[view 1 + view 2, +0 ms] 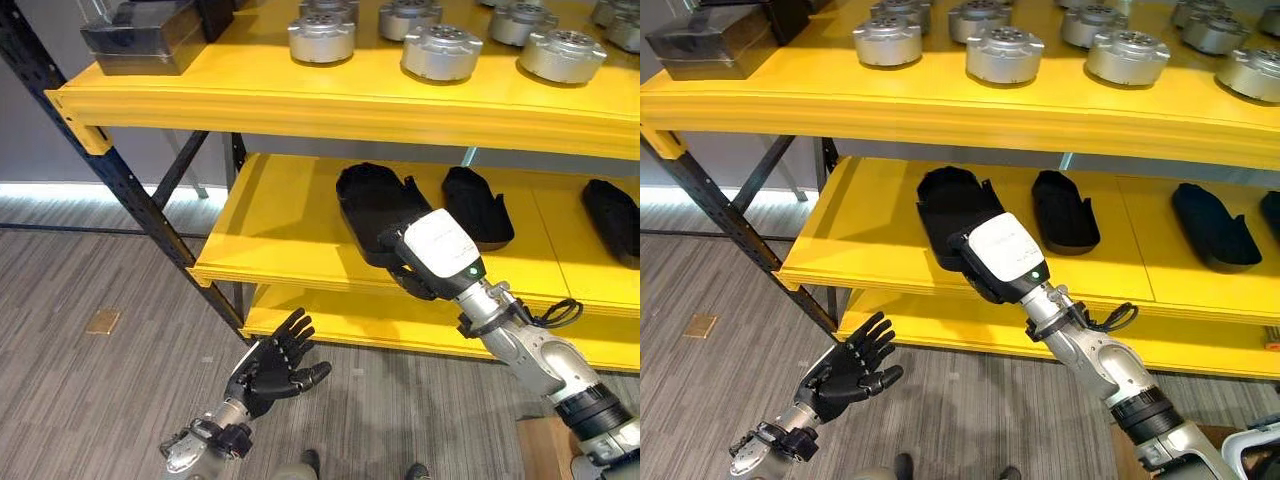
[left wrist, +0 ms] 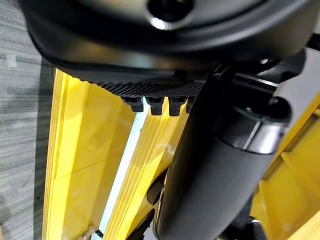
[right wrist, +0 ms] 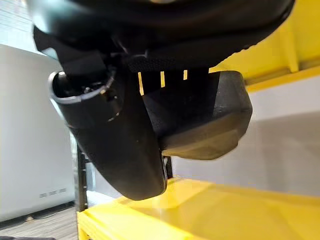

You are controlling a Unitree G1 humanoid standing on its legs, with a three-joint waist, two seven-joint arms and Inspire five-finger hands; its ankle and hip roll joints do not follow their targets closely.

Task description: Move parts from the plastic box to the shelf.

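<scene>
Yellow shelf: the right hand grips a black part over it. Lower it flat beside the other parts, then let go. The left hand is open below the shelf.

The top shelf carries many silver round parts in the right eye view and some dark boxes. Three black shell-shaped parts lie on the middle shelf.

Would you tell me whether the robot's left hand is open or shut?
Open: the left robot hand hangs over the floor, fingers spread, holding nothing.
</scene>
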